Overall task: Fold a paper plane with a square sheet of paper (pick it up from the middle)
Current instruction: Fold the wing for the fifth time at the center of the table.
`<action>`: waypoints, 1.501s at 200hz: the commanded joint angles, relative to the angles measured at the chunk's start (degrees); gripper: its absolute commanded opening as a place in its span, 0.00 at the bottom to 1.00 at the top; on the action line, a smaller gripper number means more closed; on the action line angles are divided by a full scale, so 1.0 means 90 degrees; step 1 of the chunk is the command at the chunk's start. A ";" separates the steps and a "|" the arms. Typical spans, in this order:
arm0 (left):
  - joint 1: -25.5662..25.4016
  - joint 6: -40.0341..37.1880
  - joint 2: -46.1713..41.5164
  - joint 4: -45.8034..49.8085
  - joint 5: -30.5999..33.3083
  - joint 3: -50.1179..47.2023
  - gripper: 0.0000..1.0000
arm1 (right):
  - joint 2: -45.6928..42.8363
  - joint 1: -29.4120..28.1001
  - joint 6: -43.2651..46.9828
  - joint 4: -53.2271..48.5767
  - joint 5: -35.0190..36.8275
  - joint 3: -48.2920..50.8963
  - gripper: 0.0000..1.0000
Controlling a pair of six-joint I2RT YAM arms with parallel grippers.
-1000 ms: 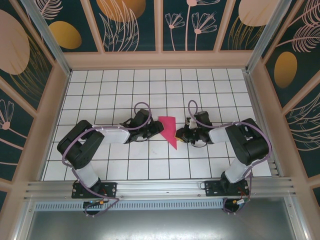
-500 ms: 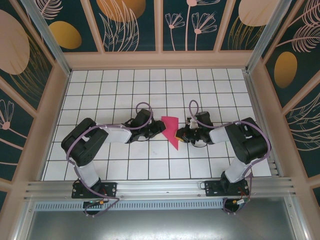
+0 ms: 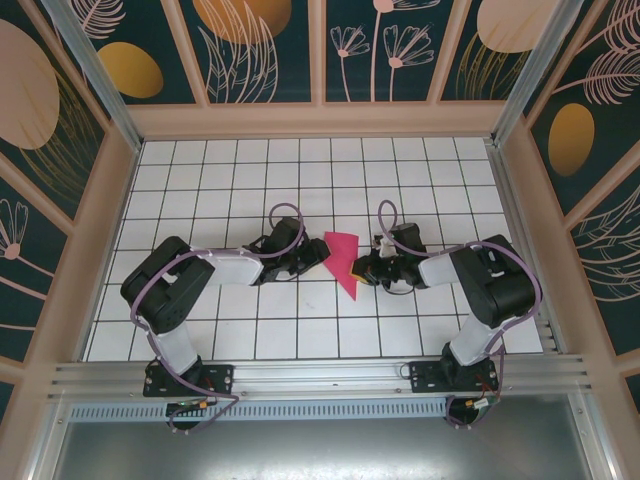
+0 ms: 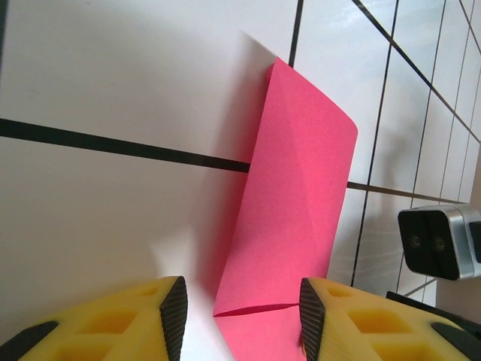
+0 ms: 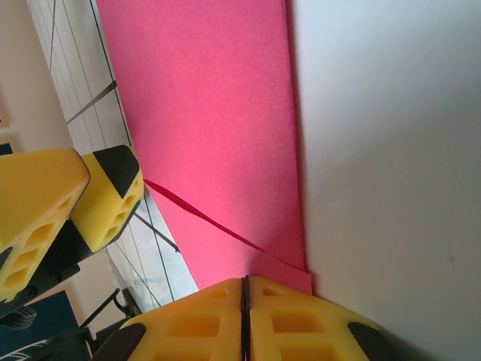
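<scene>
With the right gripper (image 5: 244, 289), pinching shut on an edge of the folded magenta-pink paper dart (image 4: 297, 195). With the left gripper (image 4: 240, 312), straddling its end, jaws apart, above the white gridded table (image 4: 113, 75).

A matt, faintly grainy pink sheet of paper (image 4: 293, 203), sharply creased, lies on the smooth white counter (image 4: 113, 75), whose semi-gloss surface (a soft sheen shows near the far tiles) is ruled in black. The left tool (image 4: 242, 320) and right tool (image 5: 244, 289) have moulded yellow plastic fingers (image 5: 45, 203) with ribbed black pads (image 4: 174, 320). A brushed-metal rail (image 3: 320, 375) runs along the near edge.
</scene>
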State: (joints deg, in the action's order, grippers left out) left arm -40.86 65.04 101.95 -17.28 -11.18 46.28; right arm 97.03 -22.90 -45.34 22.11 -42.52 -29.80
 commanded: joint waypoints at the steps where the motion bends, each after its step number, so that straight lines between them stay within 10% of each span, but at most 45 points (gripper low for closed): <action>1: 0.0023 -0.0004 0.0129 -0.0066 -0.0162 0.0214 0.46 | 0.0321 0.0013 0.0036 -0.0279 0.0397 0.0137 0.10; 238: 0.0125 -0.0067 0.0850 -0.0593 -0.1021 0.0624 0.45 | 0.0457 0.0011 0.0086 -0.0218 0.0350 0.0126 0.10; 300: 0.0253 -0.0455 0.0856 -0.0502 -0.1243 0.0829 0.22 | 0.0476 0.0024 0.0203 -0.0379 0.0379 0.0043 0.10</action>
State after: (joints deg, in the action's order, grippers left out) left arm -39.13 63.18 108.88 -20.82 -20.88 51.88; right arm 97.67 -22.48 -45.12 22.57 -43.75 -29.82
